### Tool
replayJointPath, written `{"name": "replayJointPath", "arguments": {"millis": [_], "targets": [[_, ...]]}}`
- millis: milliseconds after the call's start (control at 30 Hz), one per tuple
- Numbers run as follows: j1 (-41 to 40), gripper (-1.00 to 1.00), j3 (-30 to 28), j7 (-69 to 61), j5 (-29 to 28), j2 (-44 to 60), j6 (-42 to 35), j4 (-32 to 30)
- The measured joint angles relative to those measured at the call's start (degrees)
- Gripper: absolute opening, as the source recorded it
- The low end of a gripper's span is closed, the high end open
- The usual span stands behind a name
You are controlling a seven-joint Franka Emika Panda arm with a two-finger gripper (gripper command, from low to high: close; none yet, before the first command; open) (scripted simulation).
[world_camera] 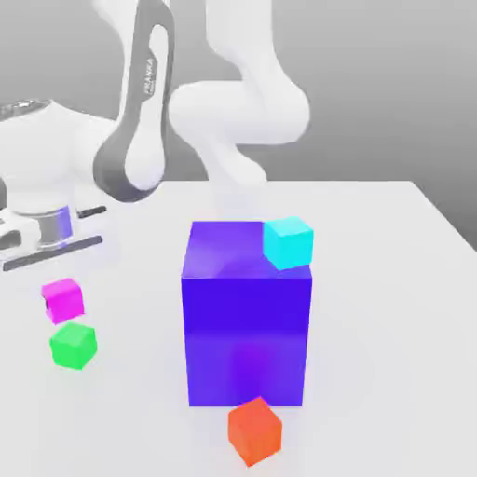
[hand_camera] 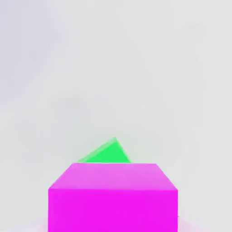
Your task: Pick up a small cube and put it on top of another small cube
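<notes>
Exterior view puts my magenta cube (world_camera: 62,300) in my gripper above the white surface (world_camera: 391,307), just behind the green cube (world_camera: 73,345), left of the big blue block (world_camera: 247,326). My end effector is closed, gripping the magenta cube.

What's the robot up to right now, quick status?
Gripper shut, holding the magenta cube. Magenta cube held in the air near green cube, not stacked. Nothing between them.
</notes>
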Motion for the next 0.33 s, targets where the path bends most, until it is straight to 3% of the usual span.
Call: {"name": "replayJointPath", "arguments": {"millis": [267,300,333], "targets": [[-2.5,-1.0,5.8,-10.13,14.0,7.42,4.35,0.61],[-2.94,1.0,6.46,-10.79,14.88,7.95,4.66,0.66],[-2.94,1.0,6.46,-10.79,14.88,7.95,4.65,0.66]]}}
